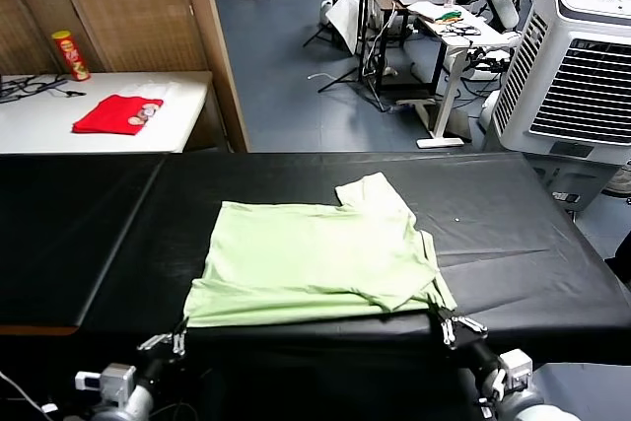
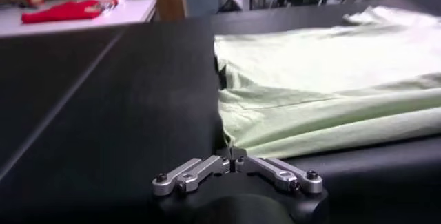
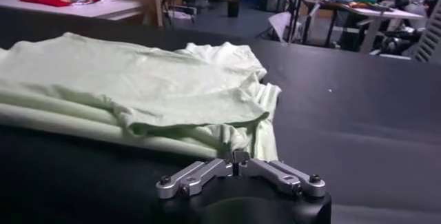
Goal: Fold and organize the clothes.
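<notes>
Left gripper: left gripper sits at the near edge of the black table, its fingertips just parting at the near left corner of the shirt's hem — not clenched on fabric, as the left wrist view shows.
Right gripper: right gripper sits at the same near edge, off to the left gripper's right, fingertips opening at the near right corner of the hem; the right wrist view shows the cloth bunched right at its tips.
Shirt: pale light-green shirt lies flat on the table, stretching between the two grippers and away from them; its near hem is folded into layers, seen as stacked edges in both wrist views. One short sleeve pokes out on the far side, beyond the right gripper.
Table beyond the shirt: bare black cover runs out to either side of both grippers, with a crease line to the left of the left gripper.
Farther off, beyond the left gripper: a white side table carries a red garment and a red and yellow snack can, well apart from the shirt.
Farther off, beyond the right gripper: a white air cooler stands past the table's right end — desks and stands fill the room behind it.
</notes>
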Robot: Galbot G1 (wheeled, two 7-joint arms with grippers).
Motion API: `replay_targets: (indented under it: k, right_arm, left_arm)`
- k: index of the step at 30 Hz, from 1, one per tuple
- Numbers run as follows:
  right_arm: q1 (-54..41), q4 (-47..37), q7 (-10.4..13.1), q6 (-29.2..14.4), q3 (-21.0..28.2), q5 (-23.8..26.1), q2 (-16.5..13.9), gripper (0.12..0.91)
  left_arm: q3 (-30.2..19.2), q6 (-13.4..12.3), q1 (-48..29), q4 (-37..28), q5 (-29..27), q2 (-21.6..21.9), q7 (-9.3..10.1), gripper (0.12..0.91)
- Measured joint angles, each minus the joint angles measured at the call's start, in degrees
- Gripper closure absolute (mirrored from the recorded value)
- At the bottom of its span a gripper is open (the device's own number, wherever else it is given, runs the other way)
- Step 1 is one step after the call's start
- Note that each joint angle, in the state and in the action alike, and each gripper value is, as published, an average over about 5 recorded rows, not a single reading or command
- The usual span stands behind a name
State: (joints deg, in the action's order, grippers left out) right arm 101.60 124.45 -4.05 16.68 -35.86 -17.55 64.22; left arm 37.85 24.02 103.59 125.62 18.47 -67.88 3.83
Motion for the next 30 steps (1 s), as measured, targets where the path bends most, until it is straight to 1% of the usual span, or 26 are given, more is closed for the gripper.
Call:
replay_targets:
  k: [3,4,5,8,10,11,15,20,25,30]
  right_arm:
    - [1.8,2.1,0.3,0.5,0.0,0.3,0.8,0.319]
    - [2.4,2.9,0.4,0.9,0.0,0.2,1.0,0.289]
    - [2.8,3.7,0.6,1.6,-0.1,0.0,1.1,0.258]
    - [3.0,6.3,1.4,4.7,-0.8,-2.0,1.2,0.232]
    - [2.2,7.8,2.0,6.6,-1.5,-3.7,1.0,0.228]
    - [1.3,8.1,2.4,7.3,-1.8,-4.5,0.8,0.228]
    - [-5.0,7.1,3.8,9.4,-1.8,-8.0,-0.6,0.227]
    - [-17.4,1.2,5.9,10.5,0.5,-11.2,-2.3,0.227]
    - [-30.0,-7.4,8.0,11.3,4.9,-12.8,-2.9,0.227]
    - [-41.9,-18.0,9.3,12.5,10.9,-13.7,-2.4,0.227]
  left_arm:
    - [0.0,1.3,0.6,1.3,0.1,0.1,0.95,0.625]
    - [0.0,1.8,0.8,1.8,0.1,0.1,1.29,0.558]
    - [0.0,2.2,0.9,2.3,0.1,0.1,1.62,0.508]
    - [0.1,3.3,0.9,4.1,0.4,-0.2,2.59,0.347]
    - [0.3,4.0,0.6,5.4,0.8,-0.3,2.90,0.274]
    - [0.4,4.4,0.2,6.0,1.2,-0.2,2.94,0.253]
    - [0.5,6.3,-3.1,6.8,4.4,0.6,3.18,0.234]
    - [-0.7,9.4,-11.2,4.3,10.1,2.2,4.39,0.232]
    - [-2.7,10.9,-21.4,-0.7,15.1,4.3,4.99,0.232]
    - [-5.6,12.5,-32.0,-7.7,20.0,6.4,6.22,0.232]
